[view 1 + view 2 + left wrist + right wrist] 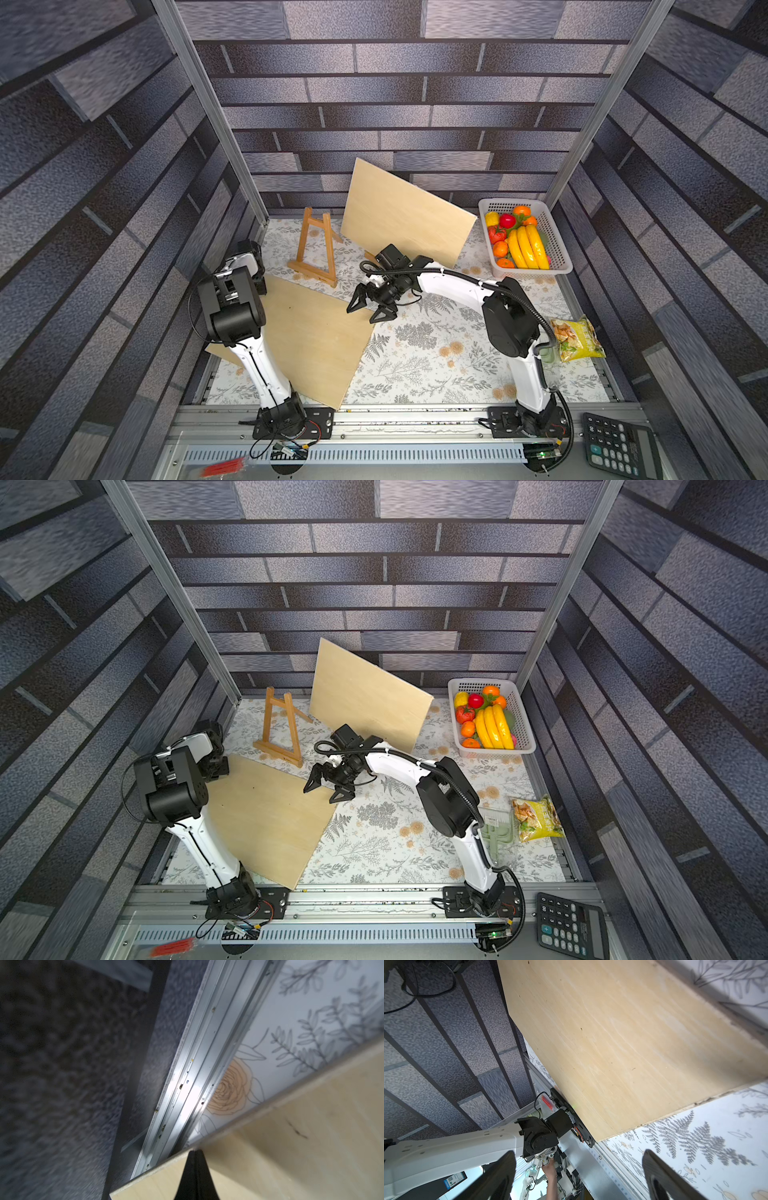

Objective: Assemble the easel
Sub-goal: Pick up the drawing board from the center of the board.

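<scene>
The easel (313,249) (280,728), a small A-frame of honey-coloured wooden slats with a ledge across its foot, stands upright at the far left of the table (436,365), free of both arms. To its right a pale plywood standing board (405,212) (368,694) leans tilted near the back wall, its lower edge partly hidden by the right arm.

Just in front of the easel's foot lies a second sheet, the flat board (309,336) (266,816) (623,1043). It is thin and rectangular with a faint grain, set at an angle, and its near-left corner reaches out over the table's side.

The left gripper (194,1176) is closed, its two black fingers pressed together into one wedge. In the left wrist view its tip sits at an edge of the flat board (291,1136), over the board's face rather than pinching its edge. Whether it presses on the wood cannot be told.

The right gripper (365,312) (323,793) (579,1152) is spread wide and holds nothing. In both top views it hangs above the flat board's right-hand corner.

The table wears a smooth white cloth printed with grey ferns and tan flowers, and a grooved aluminium rail (199,1064) runs along its edge. At the far right a white perforated plastic basket (559,253) (525,729) holds glossy fruit, among it yellow bananas (528,247). Nearer on the right lie a crinkled yellow-green snack bag (577,338) (538,818) and a dark calculator (619,449) (571,926).
</scene>
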Available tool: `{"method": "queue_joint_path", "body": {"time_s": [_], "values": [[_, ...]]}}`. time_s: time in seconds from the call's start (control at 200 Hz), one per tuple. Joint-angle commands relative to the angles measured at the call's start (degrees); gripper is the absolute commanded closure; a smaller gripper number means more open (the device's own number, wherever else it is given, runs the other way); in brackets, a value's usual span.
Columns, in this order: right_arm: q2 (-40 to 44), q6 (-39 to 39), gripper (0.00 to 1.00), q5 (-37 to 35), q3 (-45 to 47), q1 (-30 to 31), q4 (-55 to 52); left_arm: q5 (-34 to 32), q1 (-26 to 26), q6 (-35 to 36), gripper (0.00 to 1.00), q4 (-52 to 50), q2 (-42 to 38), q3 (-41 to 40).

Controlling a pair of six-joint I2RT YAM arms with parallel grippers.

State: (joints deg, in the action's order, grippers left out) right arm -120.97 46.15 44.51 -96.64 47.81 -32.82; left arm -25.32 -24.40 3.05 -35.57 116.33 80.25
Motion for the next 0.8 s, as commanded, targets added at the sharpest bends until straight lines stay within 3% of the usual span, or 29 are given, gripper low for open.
{"method": "queue_joint_path", "body": {"time_s": [0.0,0.291,0.476,0.681,0.797], "values": [[-1.9,1.5,0.05,1.5,-1.3,-0.3,1.6,0.7,-1.9,0.7,1.00,-1.4,0.9,1.0],[-3.5,2.3,0.05,1.7,-2.7,-0.6,2.1,1.3,-1.9,0.4,1.00,-2.3,4.4,1.4],[-2.7,1.9,0.05,-0.6,-2.0,-1.6,1.8,1.5,-0.1,-0.6,1.00,-3.9,1.5,-2.3],[-1.8,-2.1,0.04,-6.4,-1.6,-1.9,-5.3,4.5,1.3,-3.0,1.00,-5.8,-0.8,-7.4],[-1.2,-5.2,0.03,-13.0,0.0,-2.0,-15.2,4.6,2.6,-4.3,1.00,-5.8,-1.9,-10.9]]}}
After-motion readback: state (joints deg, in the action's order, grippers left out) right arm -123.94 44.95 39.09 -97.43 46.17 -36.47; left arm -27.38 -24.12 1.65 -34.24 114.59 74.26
